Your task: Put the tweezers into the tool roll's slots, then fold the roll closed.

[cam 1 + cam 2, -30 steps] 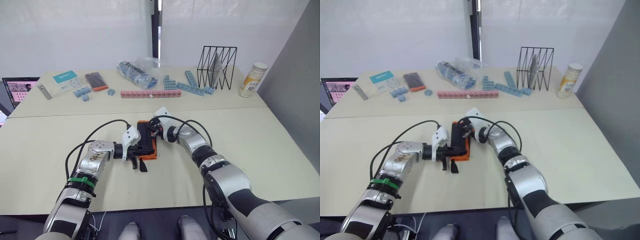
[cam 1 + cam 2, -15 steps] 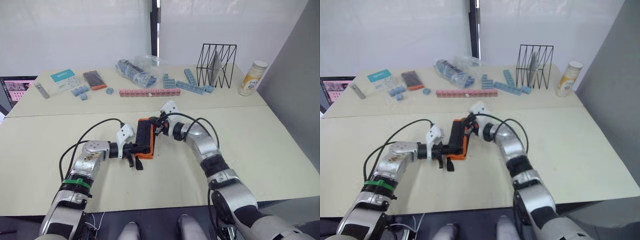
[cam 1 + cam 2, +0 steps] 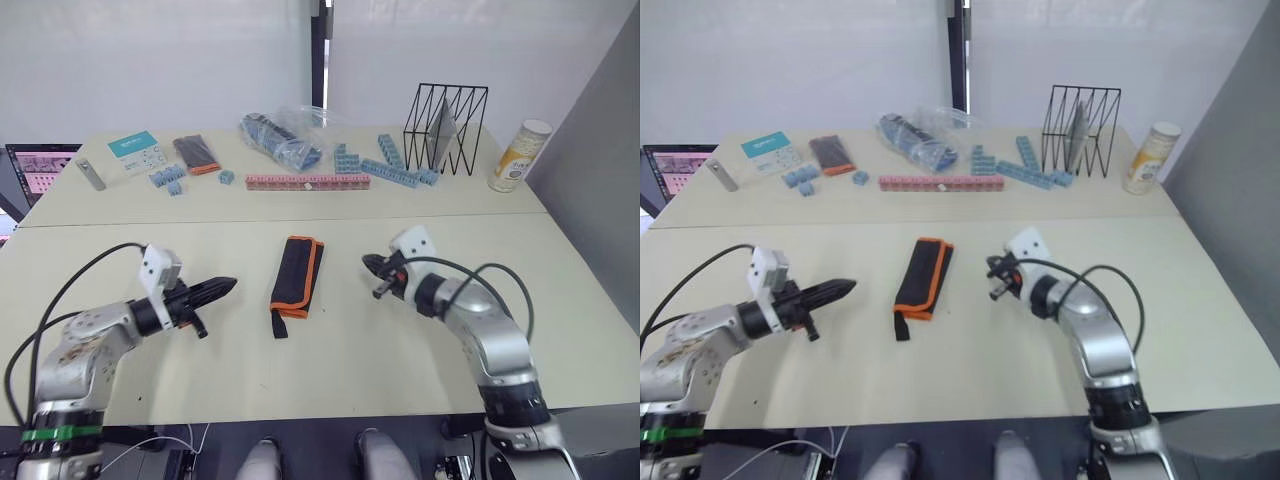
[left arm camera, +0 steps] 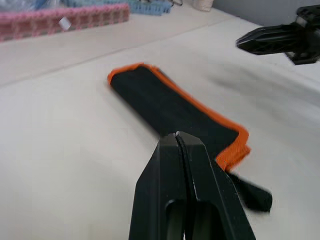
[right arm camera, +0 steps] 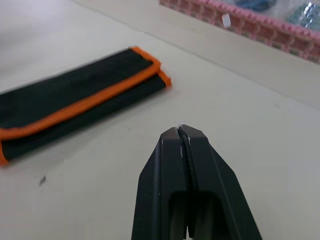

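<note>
the tool roll (image 3: 297,272) lies folded shut on the near desk (image 3: 560,300), a flat black strip with orange edging, its long axis running away from the robot and leaning slightly to the right at the far end. its black tie strap (image 3: 279,324) trails from the near end onto the desk surface. the left gripper (image 3: 222,287) hovers to the left of the roll, apart from it, its two black fingers (image 4: 181,165) pressed together into a single point aimed at the roll and holding nothing. the right gripper (image 3: 372,266) hovers to the right of the roll, also apart from it, its fingers (image 5: 182,155) likewise pressed together and empty, pointing toward the roll. the roll sits between the two grippers, touched by neither.

on the far desk, a long pink strip of blocks (image 3: 307,182) lies directly beyond the roll. pale blue blocks (image 3: 385,172) lie beside it on the right, and a clear plastic bag with dark contents (image 3: 280,143) sits behind it. a black wire rack (image 3: 447,128) stands at far right, with a cylindrical canister (image 3: 520,156) to the right of it. at far left lie a small black-and-orange flat case (image 3: 194,155), a teal-and-white card (image 3: 137,152) and more blue blocks (image 3: 167,180).
</note>
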Tool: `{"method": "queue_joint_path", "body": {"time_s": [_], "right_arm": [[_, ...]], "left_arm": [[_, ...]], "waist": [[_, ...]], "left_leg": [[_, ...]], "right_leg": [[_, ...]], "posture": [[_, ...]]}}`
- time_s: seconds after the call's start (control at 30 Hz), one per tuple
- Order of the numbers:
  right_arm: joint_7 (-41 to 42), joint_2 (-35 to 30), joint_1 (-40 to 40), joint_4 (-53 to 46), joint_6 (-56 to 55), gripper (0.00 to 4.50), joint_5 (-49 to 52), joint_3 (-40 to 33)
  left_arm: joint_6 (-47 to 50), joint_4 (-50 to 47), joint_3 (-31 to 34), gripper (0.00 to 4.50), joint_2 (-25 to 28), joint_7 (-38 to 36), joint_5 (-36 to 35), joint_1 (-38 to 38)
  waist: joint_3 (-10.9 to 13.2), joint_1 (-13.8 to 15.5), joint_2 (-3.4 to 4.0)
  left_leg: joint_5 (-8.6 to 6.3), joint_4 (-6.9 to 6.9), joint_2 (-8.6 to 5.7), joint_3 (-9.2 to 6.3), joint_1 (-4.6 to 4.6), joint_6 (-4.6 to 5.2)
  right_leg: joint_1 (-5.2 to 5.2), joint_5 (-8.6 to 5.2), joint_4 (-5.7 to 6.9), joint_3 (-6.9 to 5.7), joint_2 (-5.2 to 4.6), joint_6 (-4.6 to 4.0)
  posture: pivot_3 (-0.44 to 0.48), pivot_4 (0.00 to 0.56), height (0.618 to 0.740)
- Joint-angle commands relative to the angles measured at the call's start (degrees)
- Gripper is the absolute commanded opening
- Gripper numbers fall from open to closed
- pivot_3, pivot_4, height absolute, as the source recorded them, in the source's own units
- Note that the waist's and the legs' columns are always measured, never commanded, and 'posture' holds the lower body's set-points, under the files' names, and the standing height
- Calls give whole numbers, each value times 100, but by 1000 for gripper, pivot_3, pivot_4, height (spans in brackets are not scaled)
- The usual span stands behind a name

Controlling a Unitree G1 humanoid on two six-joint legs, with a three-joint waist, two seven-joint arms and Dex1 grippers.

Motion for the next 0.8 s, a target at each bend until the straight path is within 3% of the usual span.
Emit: {"method": "queue_joint_path", "body": {"time_s": [0.03, 0.1, 0.23, 0.47, 0.63, 0.8], "right_arm": [[167, -197, 286, -548, -247, 0, 209, -63], [165, -301, 483, -640, -256, 0, 284, -171], [200, -574, 984, -835, -310, 0, 544, -652], [436, -1144, 2079, -707, -803, 0, 1034, -2033], [646, -1422, 2715, -282, -1221, 0, 1259, -2936], [738, -1516, 3015, 174, -1676, 0, 1338, -3328]], "left_arm": [[-171, -169, 449, 20, 205, 165, 19, 302], [-193, -229, 596, 20, 259, 228, -2, 529], [-240, -276, 842, 20, 348, 266, -33, 990], [-497, 270, 1500, 20, 688, 89, -37, 1372], [-756, 687, 1630, 20, 956, -49, 47, 1365], [-772, 830, 1595, 20, 1067, -48, -18, 1123]], "waist": [[5, -57, 6], [13, -37, 19], [12, 202, 18], [12, 355, 13], [12, 366, 13], [11, 360, 9]], "left_leg": [[20, -5, -61, -73, -9, 31], [55, -25, -148, -193, -14, 79], [67, -23, -130, -145, -55, 54], [70, -14, -135, -116, -92, 42], [69, -12, -134, -94, -85, 41], [70, 2, -129, -71, -86, 42]], "right_leg": [[18, -23, 14, -99, -74, 4], [52, -61, 29, -194, -156, 27], [15, -54, 20, -189, -166, 20], [-8, -41, 1, -183, -179, 35], [-6, -55, 0, -179, -189, 11], [0, -59, 0, -170, -192, 3]], "posture": [[0, 150, 724], [0, 150, 724], [0, 150, 724], [0, 150, 724], [0, 150, 724], [0, 150, 724]]}}
